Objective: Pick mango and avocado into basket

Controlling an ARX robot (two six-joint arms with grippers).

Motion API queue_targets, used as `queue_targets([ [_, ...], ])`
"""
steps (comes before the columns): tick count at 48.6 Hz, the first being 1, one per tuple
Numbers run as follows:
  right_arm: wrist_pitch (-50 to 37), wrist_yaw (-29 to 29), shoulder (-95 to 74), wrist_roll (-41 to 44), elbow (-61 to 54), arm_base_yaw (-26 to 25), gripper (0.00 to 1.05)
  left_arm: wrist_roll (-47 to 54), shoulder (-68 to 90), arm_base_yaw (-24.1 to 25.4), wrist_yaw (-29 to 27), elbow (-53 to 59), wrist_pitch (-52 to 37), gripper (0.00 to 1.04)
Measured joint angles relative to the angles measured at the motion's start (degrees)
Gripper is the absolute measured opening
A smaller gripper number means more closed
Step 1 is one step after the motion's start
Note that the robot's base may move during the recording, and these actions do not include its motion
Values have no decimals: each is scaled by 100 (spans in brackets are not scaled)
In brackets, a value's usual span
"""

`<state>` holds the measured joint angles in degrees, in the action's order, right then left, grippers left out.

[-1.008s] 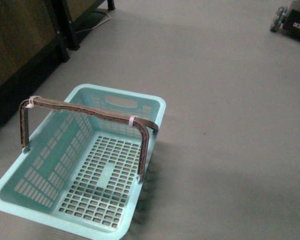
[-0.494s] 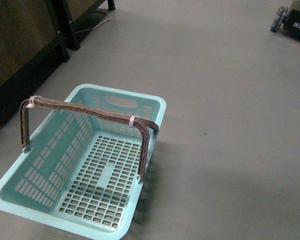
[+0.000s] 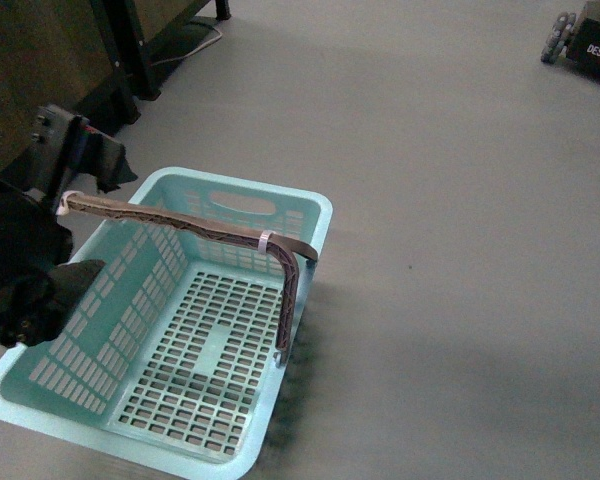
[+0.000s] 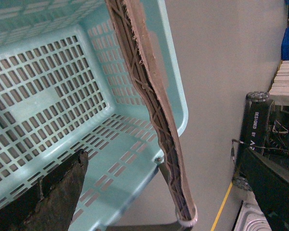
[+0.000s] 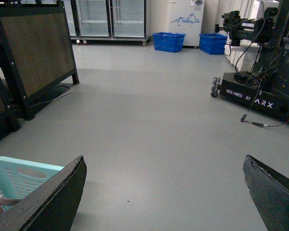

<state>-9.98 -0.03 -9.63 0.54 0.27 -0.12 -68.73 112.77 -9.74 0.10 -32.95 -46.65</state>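
The grey floor, smooth and matt, fills most of the front view. The right wrist view best shows the room beyond it: glass-door cabinets, a black robot base printed "DESIGNED BY ARX", and 2 blue crates by the far wall.

The basket stands on the floor at the lower left of the front view, beside a black-framed panel stand. It is light turquoise plastic, rectangular with rounded corners. Its walls are slotted and its bottom is a grid around 1 solid patch. A cut-out hand hole opens in the far end wall.

The left hand, black and blocky, sits at the basket's left rim with its 2 fingers spread. The left wrist view adds that the handle passes between those fingers, clear of both. The right hand shows only in its own wrist view. Its fingers are spread wide over bare floor, and a corner of the basket peeks past 1 of them.

The handle is a thin grey-brown arch raised across the basket. Up close it is ribbed with a criss-cross lattice and has a rough edge. A white zip tie wraps it near the right bend.
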Motion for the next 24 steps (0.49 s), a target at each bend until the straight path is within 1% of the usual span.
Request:
queue_targets([
  [16, 0, 0, 0, 0, 0, 0, 97, -245, 1746, -219, 15, -1593, -66, 97],
  [20, 0, 0, 0, 0, 0, 0, 97, -291, 2164, -258, 35, -1996, -201, 97],
  [23, 0, 0, 0, 0, 0, 0, 97, -348, 2341, -264, -7, -2127, -474, 88],
  [24, 0, 0, 0, 0, 0, 0, 97, -444, 2398, -251, 17, -2159, -713, 82],
])
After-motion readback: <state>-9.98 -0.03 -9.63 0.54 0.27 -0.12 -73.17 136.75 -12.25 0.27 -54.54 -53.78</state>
